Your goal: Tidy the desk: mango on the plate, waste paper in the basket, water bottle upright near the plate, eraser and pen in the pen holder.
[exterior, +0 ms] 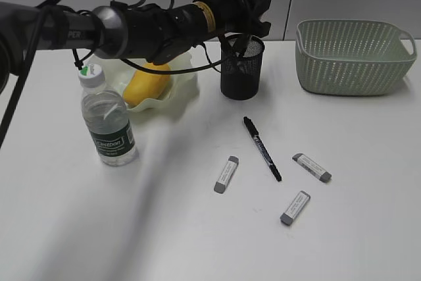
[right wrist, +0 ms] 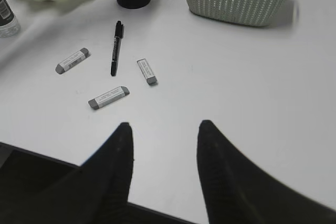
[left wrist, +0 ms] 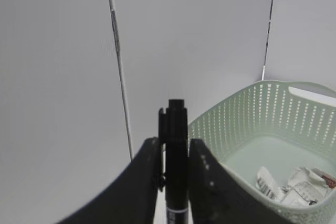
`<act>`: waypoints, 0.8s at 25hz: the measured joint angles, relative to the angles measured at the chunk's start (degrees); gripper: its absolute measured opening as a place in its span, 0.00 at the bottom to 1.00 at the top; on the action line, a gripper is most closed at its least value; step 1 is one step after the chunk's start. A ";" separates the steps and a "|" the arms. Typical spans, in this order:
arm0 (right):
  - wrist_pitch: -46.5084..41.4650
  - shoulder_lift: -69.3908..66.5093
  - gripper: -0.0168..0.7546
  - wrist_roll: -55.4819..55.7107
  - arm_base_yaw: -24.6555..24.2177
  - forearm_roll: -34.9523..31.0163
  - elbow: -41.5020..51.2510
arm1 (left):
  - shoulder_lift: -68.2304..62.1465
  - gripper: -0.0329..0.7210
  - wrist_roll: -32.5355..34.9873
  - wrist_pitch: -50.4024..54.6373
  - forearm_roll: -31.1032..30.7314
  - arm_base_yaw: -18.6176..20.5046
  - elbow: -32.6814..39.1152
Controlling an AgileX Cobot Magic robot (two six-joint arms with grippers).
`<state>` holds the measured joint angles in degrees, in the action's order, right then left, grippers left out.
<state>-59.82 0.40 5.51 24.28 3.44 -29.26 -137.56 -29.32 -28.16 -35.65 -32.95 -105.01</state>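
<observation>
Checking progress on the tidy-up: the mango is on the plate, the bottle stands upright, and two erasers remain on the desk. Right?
Not quite: three erasers remain on the desk, as the exterior view shows. The mango is on the plate and the bottle stands upright.

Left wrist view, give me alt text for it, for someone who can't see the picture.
The left gripper is shut on an upright black pen, seen close against a pale panelled wall. At lower right, the sage green basket holds crumpled waste paper with barcode print.
</observation>
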 joint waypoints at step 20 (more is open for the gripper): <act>0.00 0.00 0.45 0.00 0.00 0.00 0.00 | 20.39 0.33 1.31 53.15 7.81 -1.58 0.00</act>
<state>-59.82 0.40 5.51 24.28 3.44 -29.26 -117.17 -28.00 24.99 -27.84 -34.54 -105.01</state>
